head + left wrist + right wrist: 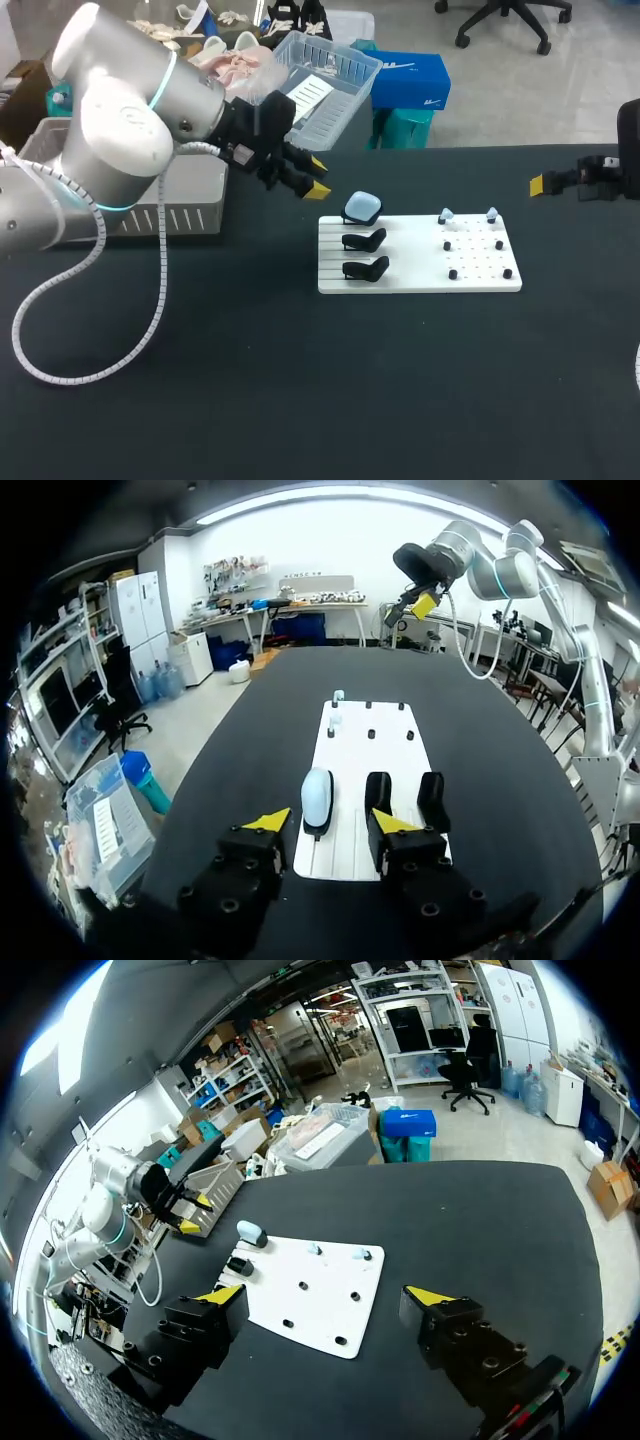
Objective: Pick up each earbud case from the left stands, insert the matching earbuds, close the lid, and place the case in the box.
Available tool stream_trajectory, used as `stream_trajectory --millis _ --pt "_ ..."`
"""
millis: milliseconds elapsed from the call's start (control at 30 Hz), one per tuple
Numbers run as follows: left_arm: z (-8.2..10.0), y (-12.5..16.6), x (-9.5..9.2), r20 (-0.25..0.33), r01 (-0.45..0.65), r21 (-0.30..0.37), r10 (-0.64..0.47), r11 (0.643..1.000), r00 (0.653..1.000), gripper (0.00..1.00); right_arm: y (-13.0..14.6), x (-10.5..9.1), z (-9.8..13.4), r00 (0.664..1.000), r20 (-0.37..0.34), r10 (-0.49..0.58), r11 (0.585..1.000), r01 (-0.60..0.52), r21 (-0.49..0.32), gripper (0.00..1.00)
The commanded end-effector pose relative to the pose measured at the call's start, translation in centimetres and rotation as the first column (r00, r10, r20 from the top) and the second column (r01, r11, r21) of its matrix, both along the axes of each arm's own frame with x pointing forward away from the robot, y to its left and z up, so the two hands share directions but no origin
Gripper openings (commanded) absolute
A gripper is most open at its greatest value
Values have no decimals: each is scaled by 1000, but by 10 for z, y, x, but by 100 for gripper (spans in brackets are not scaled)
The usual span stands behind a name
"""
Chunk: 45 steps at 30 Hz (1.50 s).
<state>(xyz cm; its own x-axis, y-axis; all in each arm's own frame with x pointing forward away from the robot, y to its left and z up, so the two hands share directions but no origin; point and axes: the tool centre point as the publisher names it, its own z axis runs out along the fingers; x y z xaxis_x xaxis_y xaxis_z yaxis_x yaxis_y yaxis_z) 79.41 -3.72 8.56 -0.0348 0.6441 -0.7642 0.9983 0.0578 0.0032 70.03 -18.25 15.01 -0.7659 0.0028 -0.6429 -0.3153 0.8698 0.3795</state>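
open path from left gripper (317,176) to blue case (362,207); black stands (365,240) just beside it.

- We saw a black table (300,380) and a white board (410,270), its left part striped with fine grooves.
- The earbud case (362,207) was pale blue; the stands (366,240) were black.
- The earbuds (447,215) were pale blue, the pegs (476,265) black.
- Our left gripper (318,176) and right gripper (328,1295) were black with yellow tips.
- Our left arm (120,130) was silver-white with a teal ring.
- The box (190,215) was light grey, patterned with slots.
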Motion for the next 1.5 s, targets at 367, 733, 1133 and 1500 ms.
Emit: stream_trajectory --millis 367,733,1133,1500 --pt "-29 -16 7 -22 -5 -27 5 1000 1000 74 -1 0 0 1000 1 3 1000 -3 2 100" --pt "-42 -21 15 -34 -60 -62 58 996 998 69 -1 0 0 1000 1 3 1000 -3 2 100" --pt "-49 -34 15 -52 -57 -77 53 995 997 73 -1 0 0 1000 1 3 1000 -3 2 100" --pt "-57 -42 22 -57 -63 -79 59 995 997 64 -1 0 0 1000 1 3 1000 -3 2 100"
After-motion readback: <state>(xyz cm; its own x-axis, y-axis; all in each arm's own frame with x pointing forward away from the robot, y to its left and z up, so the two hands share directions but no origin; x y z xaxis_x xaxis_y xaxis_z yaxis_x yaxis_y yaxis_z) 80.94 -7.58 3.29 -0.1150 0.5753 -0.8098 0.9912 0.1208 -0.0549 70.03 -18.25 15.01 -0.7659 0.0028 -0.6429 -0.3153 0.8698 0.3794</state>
